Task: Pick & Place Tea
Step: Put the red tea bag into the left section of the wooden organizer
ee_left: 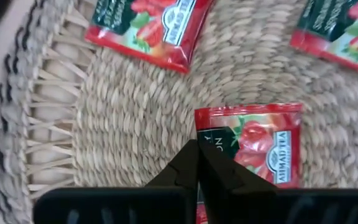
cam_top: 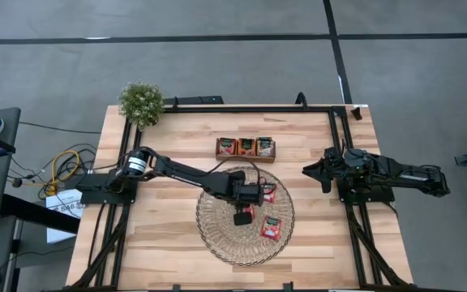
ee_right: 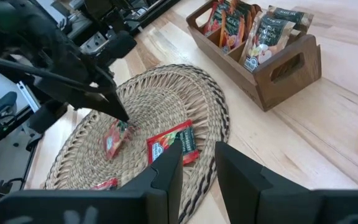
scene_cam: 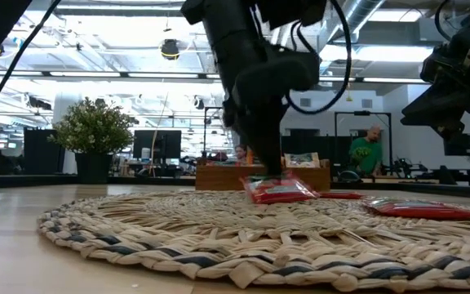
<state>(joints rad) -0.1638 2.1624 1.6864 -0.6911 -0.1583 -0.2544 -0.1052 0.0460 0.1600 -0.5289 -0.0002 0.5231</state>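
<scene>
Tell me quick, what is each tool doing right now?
Left tool: closed on a red tea packet over the woven mat.
Right tool: open, holding nothing, waiting aside.

A light wooden table [cam_top: 160,235] carries everything. Directly on it lie a round woven mat [cam_top: 217,231], a wooden three-slot tray [cam_top: 246,148] and a potted plant [cam_top: 142,103].

Even overhead light, bright ceiling glare in the low view, blurred woven mat [scene_cam: 219,237] foreground.
</scene>
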